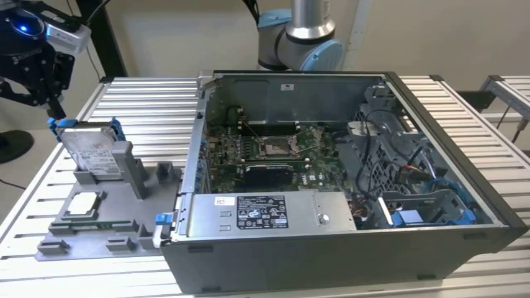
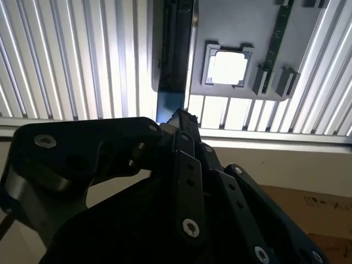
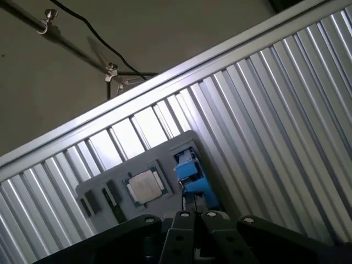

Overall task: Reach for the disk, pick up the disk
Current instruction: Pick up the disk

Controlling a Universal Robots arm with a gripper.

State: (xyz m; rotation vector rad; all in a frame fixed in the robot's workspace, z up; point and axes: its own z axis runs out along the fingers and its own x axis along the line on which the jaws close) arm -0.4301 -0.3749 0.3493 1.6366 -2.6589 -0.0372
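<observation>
While my claw (image 1: pixel 54 114) hangs right at its upper corner, the disk (image 1: pixel 90 149) stands on edge in a grey holder (image 1: pixel 133 166), silver metal, white label, blue bracket, and my claw is clenched.

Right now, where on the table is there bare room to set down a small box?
Bare slats lie between the disk and the computer case, and beyond the case at the exterior view's right. The grey fixture is crowded: disk, chip, and the claw by the disk's top edge.
</observation>
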